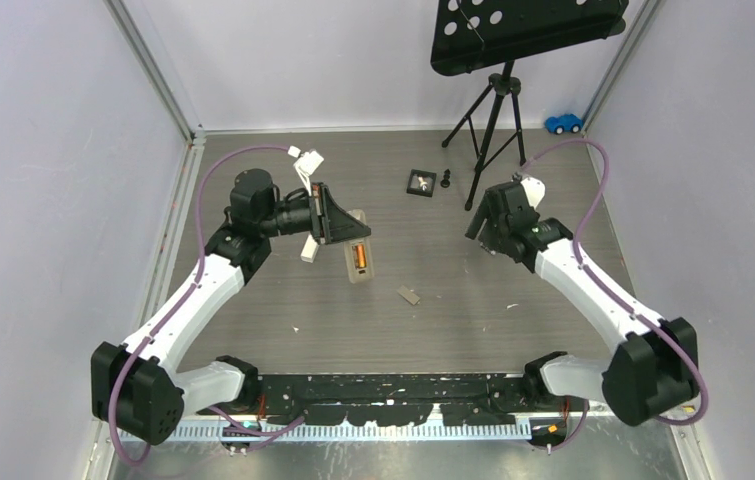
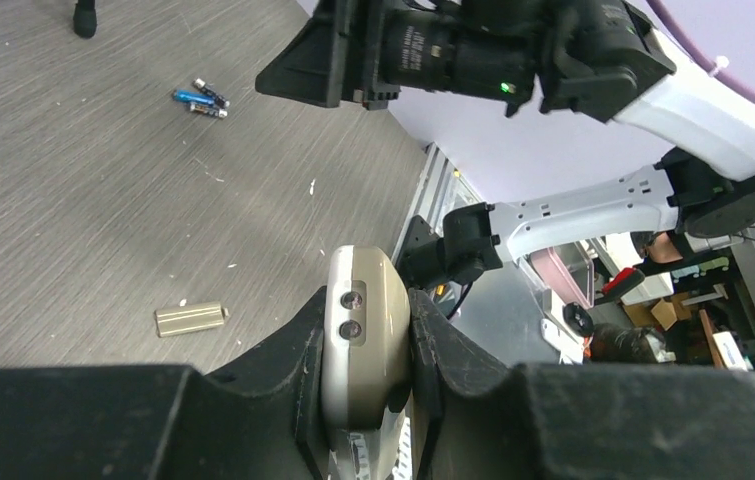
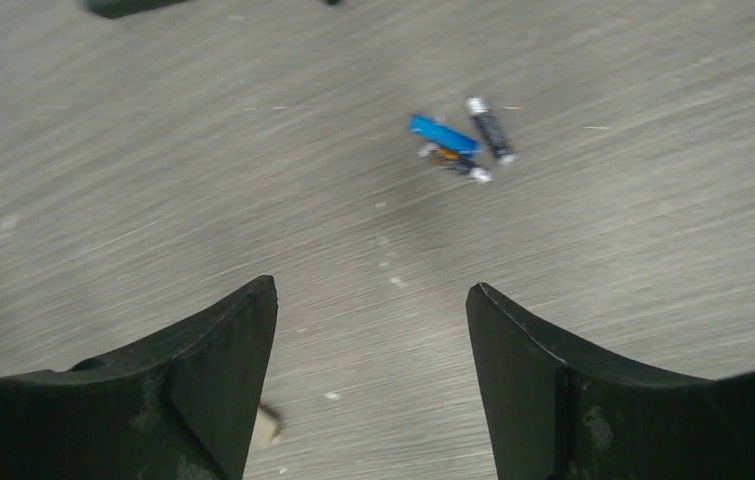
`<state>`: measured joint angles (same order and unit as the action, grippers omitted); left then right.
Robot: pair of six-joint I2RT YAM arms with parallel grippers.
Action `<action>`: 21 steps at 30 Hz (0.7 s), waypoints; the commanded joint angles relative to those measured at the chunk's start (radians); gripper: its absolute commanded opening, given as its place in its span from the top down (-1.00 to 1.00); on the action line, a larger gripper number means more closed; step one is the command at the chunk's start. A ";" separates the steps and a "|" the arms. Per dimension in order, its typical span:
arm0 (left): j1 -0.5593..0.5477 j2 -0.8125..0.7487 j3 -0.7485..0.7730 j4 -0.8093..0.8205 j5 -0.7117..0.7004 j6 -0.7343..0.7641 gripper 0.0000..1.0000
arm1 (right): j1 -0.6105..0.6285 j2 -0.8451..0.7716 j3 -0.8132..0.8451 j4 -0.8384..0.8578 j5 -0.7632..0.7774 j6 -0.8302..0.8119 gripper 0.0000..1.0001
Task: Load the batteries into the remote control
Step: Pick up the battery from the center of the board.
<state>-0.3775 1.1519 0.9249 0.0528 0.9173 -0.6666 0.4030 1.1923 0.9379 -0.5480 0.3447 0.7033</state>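
Three slim cylindrical batteries are lying clustered on the grey wood-grain table, right of centre: one blue, one black with silver ends, one orange-tinged. A fourth battery, orange, is sitting in the open back of the one beige plastic remote control, which the left gripper is clamping left of centre. The right gripper is hanging spread wide above the cluster, gripping nothing.

Even bright light, right wrist view blurred
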 commanded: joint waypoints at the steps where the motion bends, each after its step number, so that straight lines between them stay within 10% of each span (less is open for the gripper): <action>1: 0.000 -0.018 0.002 0.019 0.013 0.038 1.00 | -0.087 0.055 0.007 -0.007 -0.029 -0.187 -0.44; 21: 0.000 0.008 0.006 0.016 0.027 0.016 1.00 | -0.246 0.494 0.144 0.078 -0.018 -0.241 0.30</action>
<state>-0.3775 1.1671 0.9249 0.0471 0.9173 -0.6472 0.1669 1.6703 1.0180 -0.5026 0.3054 0.4789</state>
